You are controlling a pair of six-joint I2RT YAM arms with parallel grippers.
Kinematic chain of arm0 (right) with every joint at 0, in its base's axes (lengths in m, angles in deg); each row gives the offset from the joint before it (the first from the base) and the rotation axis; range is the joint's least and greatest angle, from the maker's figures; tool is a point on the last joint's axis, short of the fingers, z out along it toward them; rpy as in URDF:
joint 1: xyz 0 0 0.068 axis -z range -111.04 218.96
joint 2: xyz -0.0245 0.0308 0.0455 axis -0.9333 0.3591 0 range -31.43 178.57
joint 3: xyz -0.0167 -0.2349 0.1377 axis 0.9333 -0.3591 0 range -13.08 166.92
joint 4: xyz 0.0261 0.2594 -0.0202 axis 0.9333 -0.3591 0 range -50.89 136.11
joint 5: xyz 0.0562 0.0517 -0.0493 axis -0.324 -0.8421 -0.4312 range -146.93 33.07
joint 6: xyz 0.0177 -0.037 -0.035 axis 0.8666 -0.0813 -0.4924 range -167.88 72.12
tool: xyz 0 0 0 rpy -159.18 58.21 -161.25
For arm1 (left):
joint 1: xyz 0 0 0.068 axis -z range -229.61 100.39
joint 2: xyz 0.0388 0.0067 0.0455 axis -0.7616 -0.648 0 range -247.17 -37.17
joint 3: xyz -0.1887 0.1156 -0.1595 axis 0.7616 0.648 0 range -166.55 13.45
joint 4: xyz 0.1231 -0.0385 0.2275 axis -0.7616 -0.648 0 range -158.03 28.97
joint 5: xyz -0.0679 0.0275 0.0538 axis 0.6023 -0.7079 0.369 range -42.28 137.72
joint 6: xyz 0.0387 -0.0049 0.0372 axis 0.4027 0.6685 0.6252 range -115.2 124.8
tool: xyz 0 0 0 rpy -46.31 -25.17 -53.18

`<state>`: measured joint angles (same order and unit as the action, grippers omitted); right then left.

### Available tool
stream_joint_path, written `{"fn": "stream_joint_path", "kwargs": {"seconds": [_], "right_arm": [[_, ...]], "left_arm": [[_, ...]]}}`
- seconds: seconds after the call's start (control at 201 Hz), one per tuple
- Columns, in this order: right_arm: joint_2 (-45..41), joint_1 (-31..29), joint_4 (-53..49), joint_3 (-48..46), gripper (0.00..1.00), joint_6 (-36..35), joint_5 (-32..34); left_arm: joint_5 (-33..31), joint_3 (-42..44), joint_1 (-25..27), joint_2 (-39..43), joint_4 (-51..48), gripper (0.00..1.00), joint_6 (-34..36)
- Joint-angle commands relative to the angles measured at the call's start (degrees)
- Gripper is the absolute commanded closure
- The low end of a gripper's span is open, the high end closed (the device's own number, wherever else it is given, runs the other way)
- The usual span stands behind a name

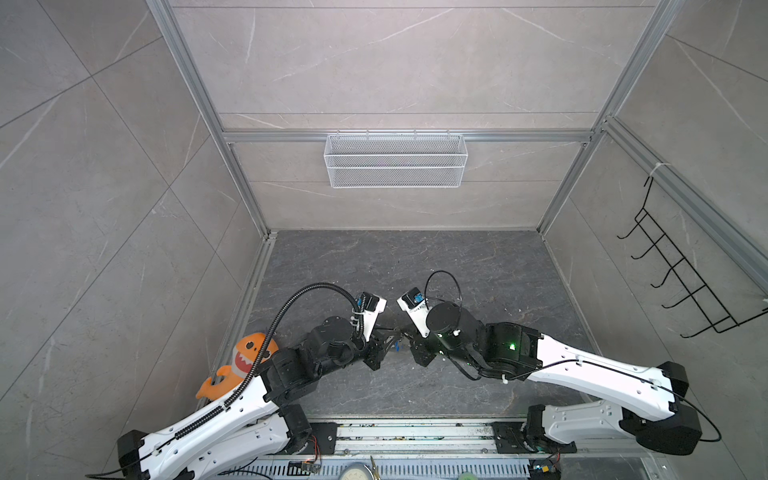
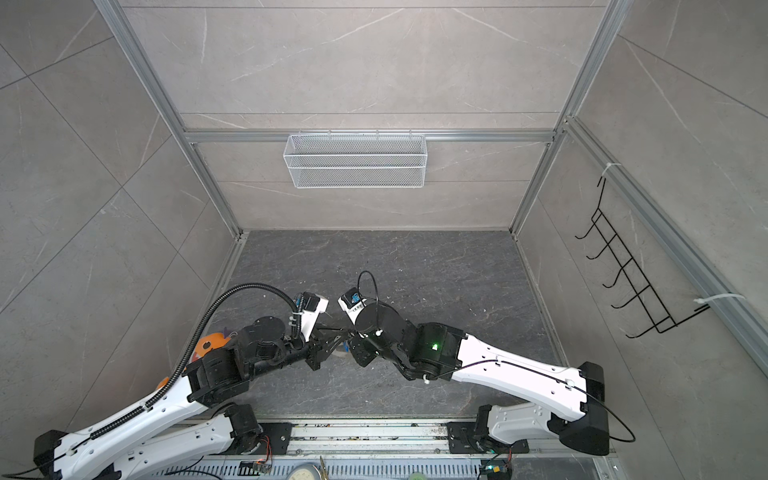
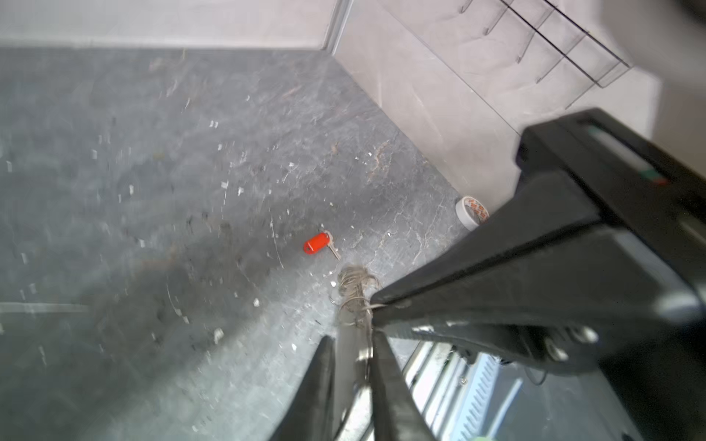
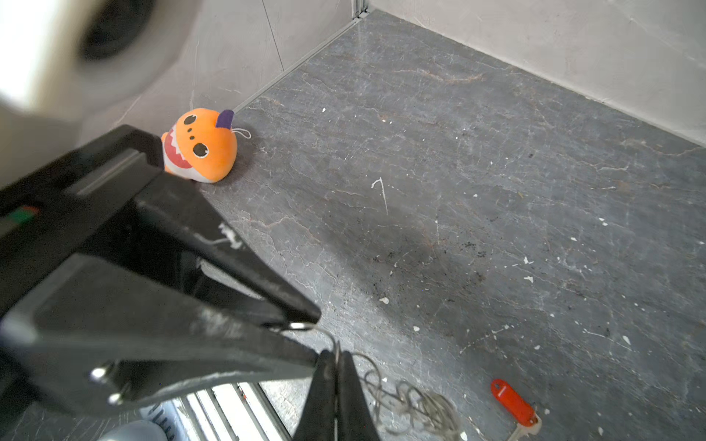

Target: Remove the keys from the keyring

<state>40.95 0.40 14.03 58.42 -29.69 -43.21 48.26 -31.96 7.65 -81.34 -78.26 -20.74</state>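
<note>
The left gripper (image 3: 351,338) is closing on the keyring (image 3: 348,366) — its two fingers stand apart on either side of it, seen in the left wrist view. The right gripper (image 4: 336,357) has its fingers pressed together on a thin wire loop (image 4: 335,343) that runs up to the left gripper's tip. Both wrist views show the silver chain (image 4: 420,408) hanging in a loose tangle; of the two, only the right shows an orange plush toy (image 4: 202,147) by the wall; the left wrist view alone shows a tape roll (image 3: 472,212). In a top view a blue tag (image 1: 397,345) is a mere speck between the grippers. The red-tagged key (image 3: 317,243) lies loose on the dark floor (image 3: 153,152) — apart from the keyring.
</note>
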Motion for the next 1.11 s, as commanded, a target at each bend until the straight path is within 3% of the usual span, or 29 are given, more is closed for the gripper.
{"fn": "stream_joint_path", "kwargs": {"seconds": [0.0, 0.349, 0.702, 0.772, 0.817, 0.887, 1.101], "right_arm": [[-1.51, -0.37, 2.64, -0.79, 1.0, 0.87, -0.79], [-3.47, 0.62, -0.39, -4.21, 1.0, 3.92, 6.85], [-6.91, 3.29, 7.44, -10.12, 1.0, 1.96, -4.36], [-7.84, 3.32, 9.22, -10.85, 1.0, 1.96, -6.07], [-8.17, 3.31, 9.58, -10.8, 1.0, 1.84, -6.49], [-8.49, 3.29, 9.38, -10.32, 1.0, 1.69, -6.22], [-9.01, 3.34, 9.11, -9.81, 1.0, 1.06, -5.19]], "left_arm": [[-1.73, 0.2, -0.13, 1.34, 1.41, 1.0, 1.17], [-1.78, 0.9, -0.13, 4.77, 1.57, 1.0, 2.66], [4.45, 2.91, -0.17, 8.13, 5.58, 1.0, 3.17], [3.96, 2.67, -0.13, 8.15, 4.87, 0.65, 2.87], [2.9, 2.77, -0.13, 8.42, 4.41, 0.53, 2.62], [1.72, 3.2, -0.13, 9.44, 4.04, 0.47, 2.53], [-1.06, 5.11, -0.18, 13.25, 3.78, 0.44, 1.96]]}}
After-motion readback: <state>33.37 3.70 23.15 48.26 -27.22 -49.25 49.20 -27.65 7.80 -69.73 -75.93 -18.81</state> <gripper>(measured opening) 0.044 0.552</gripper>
